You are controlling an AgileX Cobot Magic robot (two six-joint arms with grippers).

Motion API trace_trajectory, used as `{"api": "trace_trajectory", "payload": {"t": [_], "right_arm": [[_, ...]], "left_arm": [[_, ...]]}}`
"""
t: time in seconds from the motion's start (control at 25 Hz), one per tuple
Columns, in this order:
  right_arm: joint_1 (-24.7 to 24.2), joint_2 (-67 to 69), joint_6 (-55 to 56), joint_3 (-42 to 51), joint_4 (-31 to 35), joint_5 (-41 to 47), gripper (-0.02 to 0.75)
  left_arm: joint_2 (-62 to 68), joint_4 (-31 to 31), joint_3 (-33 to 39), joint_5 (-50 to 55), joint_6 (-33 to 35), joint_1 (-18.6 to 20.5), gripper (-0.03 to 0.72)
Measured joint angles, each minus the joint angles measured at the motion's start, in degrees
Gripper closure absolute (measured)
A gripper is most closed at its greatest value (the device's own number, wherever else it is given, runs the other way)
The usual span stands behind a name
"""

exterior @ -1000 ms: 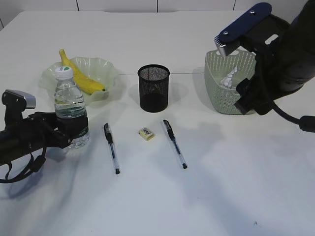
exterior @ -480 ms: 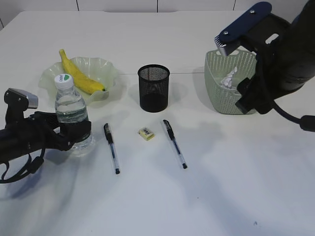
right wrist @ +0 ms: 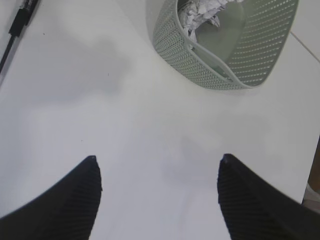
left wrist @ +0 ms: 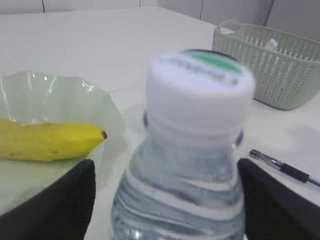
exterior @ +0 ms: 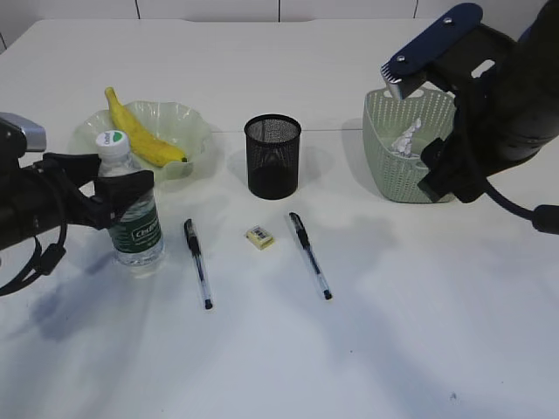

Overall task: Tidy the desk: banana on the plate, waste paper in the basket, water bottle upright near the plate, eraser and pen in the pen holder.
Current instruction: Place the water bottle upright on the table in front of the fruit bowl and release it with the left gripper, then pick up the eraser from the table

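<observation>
Although the water bottle (exterior: 133, 203) stands upright just in front of the plate (exterior: 185, 122), the left gripper (exterior: 112, 194) sits level with its upper half, jaws spread on either side and not clearly pressing it. In the left wrist view the two fingers (left wrist: 55, 200) flank the neck with gaps showing, so the bottle looks released. The risk is a tip-over: a sideways or slanted retreat could let one finger catch the shoulder or cap and knock the bottle onto the nearest pen (exterior: 197, 261) or against the plate rim. Pulling straight back seems safest.

The banana (exterior: 144, 133) lies on the plate and the crumpled paper (exterior: 407, 136) is in the basket (exterior: 384, 148), so those parts look done. The right gripper (right wrist: 159, 195) hangs wide open and empty over bare desk beside the basket. Two pens and the eraser (exterior: 259, 236) lie on the desk, near the pen holder (exterior: 273, 157). The eraser is small and flat, so a grasp could slip or shove it into the second pen (exterior: 310, 255).
</observation>
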Motion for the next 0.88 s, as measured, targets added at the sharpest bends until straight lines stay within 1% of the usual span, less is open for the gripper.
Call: {"api": "trace_trajectory", "payload": {"t": [0.32,0.44,0.6,0.68,0.88], "right_arm": [[0.0,0.0,0.0,0.0,0.0,0.0,0.199],[0.0,0.0,0.0,0.0,0.0,0.0,0.199],[0.0,0.0,0.0,0.0,0.0,-0.1,0.199],[0.0,0.0,0.0,0.0,0.0,-0.11,0.199],[0.0,0.0,0.09,0.0,-0.03,-0.47,0.199]], "left_arm": [[-8.78,-1.96,0.0,0.0,0.0,0.0,0.076],[-12.36,-5.31,0.13,0.0,0.0,0.0,0.076],[-14.97,-12.43,0.17,0.0,0.0,0.0,0.087],[-15.65,-15.35,0.26,0.0,0.0,0.53,0.094],[-17.16,-16.42,0.43,6.17,0.0,4.2,0.097]]}}
